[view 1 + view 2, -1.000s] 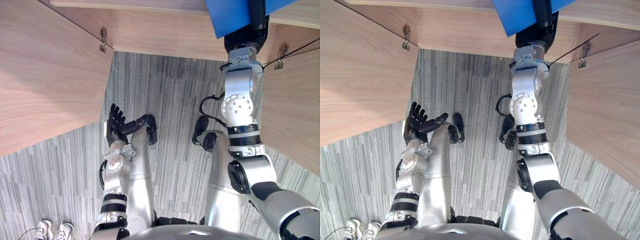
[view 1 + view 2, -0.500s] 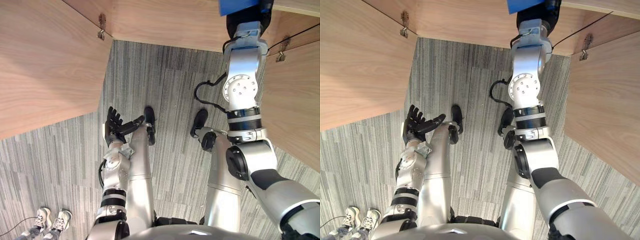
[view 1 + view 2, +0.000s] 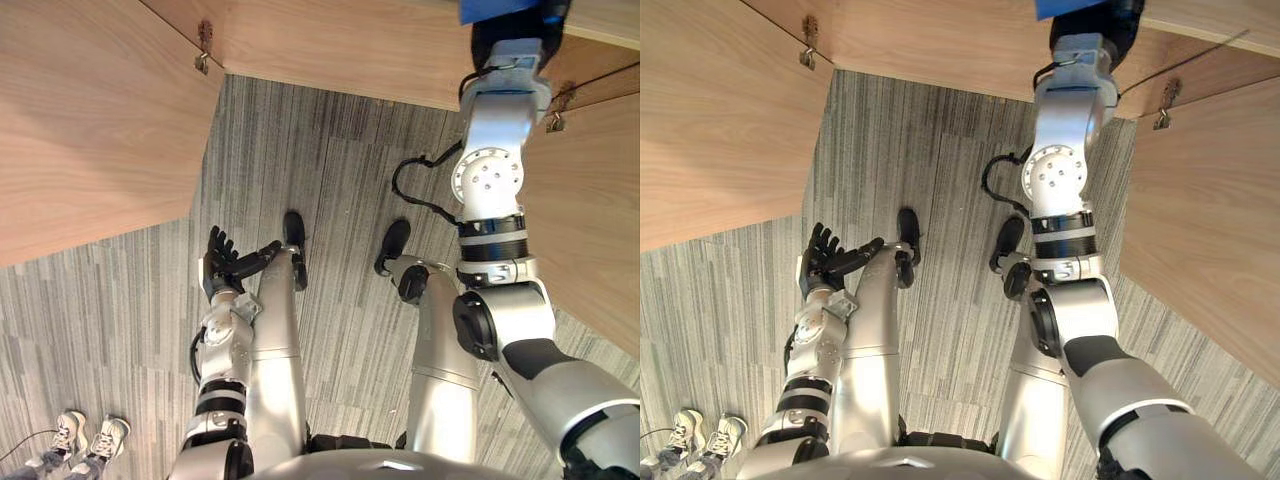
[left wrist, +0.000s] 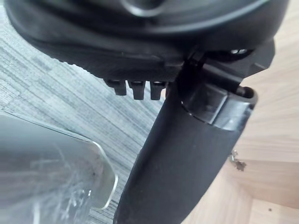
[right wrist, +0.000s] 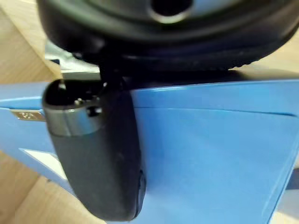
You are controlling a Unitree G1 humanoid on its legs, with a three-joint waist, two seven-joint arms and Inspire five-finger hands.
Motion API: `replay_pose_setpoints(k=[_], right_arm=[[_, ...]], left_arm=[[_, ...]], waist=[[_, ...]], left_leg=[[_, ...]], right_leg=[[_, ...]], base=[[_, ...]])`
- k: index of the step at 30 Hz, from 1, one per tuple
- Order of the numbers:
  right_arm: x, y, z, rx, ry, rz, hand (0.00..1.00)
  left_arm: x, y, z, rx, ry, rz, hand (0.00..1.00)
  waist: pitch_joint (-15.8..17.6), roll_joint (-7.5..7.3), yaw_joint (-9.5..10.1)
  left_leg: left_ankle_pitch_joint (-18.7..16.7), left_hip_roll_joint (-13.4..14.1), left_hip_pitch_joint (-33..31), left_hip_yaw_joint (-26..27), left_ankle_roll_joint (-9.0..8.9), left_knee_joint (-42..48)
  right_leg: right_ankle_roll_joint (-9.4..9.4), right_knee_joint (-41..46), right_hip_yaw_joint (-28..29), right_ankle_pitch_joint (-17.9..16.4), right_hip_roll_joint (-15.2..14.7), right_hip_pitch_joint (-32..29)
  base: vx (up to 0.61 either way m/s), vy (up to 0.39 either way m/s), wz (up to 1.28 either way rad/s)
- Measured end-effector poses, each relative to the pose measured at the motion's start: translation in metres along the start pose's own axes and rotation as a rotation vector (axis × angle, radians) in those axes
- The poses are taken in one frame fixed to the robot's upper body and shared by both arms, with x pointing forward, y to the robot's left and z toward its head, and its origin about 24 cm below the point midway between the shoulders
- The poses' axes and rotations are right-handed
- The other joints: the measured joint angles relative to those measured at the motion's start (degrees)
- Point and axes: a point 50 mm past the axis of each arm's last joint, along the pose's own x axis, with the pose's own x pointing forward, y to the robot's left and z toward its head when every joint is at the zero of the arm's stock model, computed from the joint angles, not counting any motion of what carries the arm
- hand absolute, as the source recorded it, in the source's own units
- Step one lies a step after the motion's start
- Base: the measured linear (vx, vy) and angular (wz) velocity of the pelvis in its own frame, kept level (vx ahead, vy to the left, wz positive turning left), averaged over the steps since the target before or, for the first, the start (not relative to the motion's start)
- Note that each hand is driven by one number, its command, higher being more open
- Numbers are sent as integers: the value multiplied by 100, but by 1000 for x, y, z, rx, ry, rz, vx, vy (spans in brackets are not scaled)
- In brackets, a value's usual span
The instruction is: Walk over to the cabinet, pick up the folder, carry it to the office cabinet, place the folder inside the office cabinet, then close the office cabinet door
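There was one blue folder (image 5: 210, 154); one wooden cabinet (image 3: 340, 50) with two open doors, a left door (image 3: 90, 130) and a right door (image 3: 600, 220); two metal hinges, a left hinge (image 3: 205, 62) and a right hinge (image 3: 555, 120). Two dark hands showed, the left hand (image 3: 225, 265) and the right hand (image 5: 98, 158); two white shoes of a person, one shoe (image 3: 65, 430) beside the other shoe (image 3: 110, 437), stood on one grey carpet (image 3: 340, 170).

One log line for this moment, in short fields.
right robot hand: gripping flat blue folder at wooden office cabinet | left robot hand: open, idle | cabinet doors: open
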Motion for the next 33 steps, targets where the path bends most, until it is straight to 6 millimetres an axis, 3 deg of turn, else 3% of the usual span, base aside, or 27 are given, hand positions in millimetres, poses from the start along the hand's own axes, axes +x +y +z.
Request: replay_pose_setpoints(k=[7,16,27,33], right_arm=[[-16,-11,33,-23,-134,53,0],[-18,-18,34,-70,-139,45,0],[15,1,25,-98,-85,54,0],[27,9,13,-61,-45,20,0]], left_arm=[[1,5,2,19,1,8,100],[1,5,2,20,0,7,100],[2,7,2,21,-1,11,100],[7,-6,12,-35,-29,-25,100]], waist=[[-43,-82,-117],[-45,-84,-116],[-45,-84,-84],[-45,-84,-83]], left_leg=[[-126,28,154,61,9,47],[-147,43,246,76,-9,-27],[-149,39,90,75,-9,-50],[-115,11,-10,50,-8,-109]], right_leg=[[-39,-8,62,-31,34,130],[-78,-40,58,-74,56,186],[-86,-56,46,-73,47,34],[-111,-61,4,-60,16,-43]], base=[[32,69,-5],[20,32,-1],[18,56,0],[20,56,4]])
